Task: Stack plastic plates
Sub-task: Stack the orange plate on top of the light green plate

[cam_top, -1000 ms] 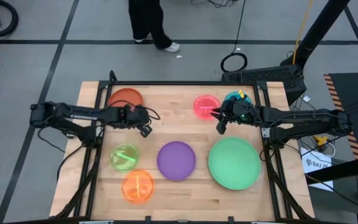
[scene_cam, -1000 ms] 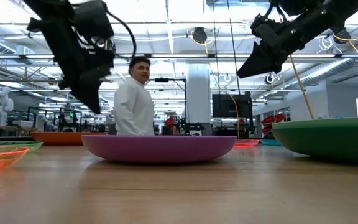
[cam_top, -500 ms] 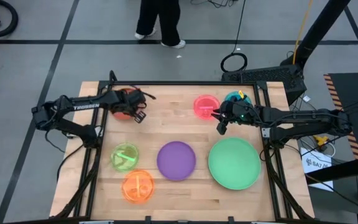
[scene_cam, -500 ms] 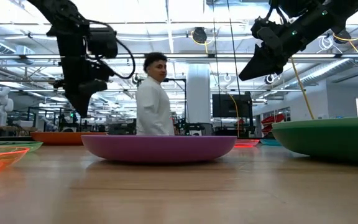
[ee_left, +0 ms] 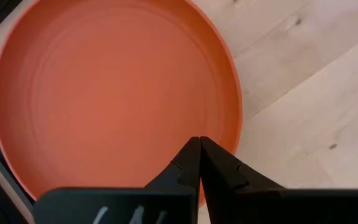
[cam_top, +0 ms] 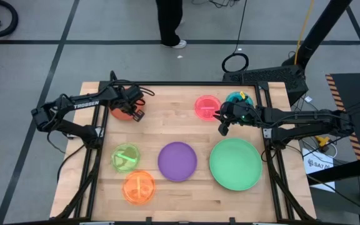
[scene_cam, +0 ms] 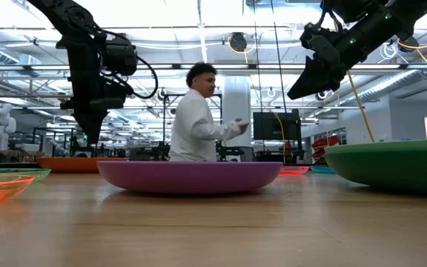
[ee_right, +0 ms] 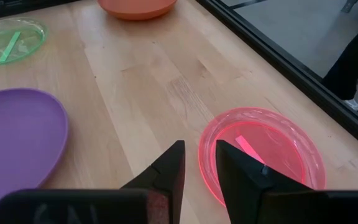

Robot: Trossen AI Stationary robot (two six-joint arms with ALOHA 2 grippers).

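The left gripper [cam_top: 137,115] is hovering over the orange-red plate [cam_top: 124,104] at the tabletop's [cam_top: 167,134] far left corner, its fingers [ee_left: 194,163] pressed together and holding nothing. The right gripper [cam_top: 221,129] is hanging just beside the pink plate [cam_top: 207,107], fingers [ee_right: 169,167] slightly apart and empty. The purple plate [cam_top: 177,160] is lying nearer the front, between the lime plate [cam_top: 125,157] and the mint green plate [cam_top: 235,164].
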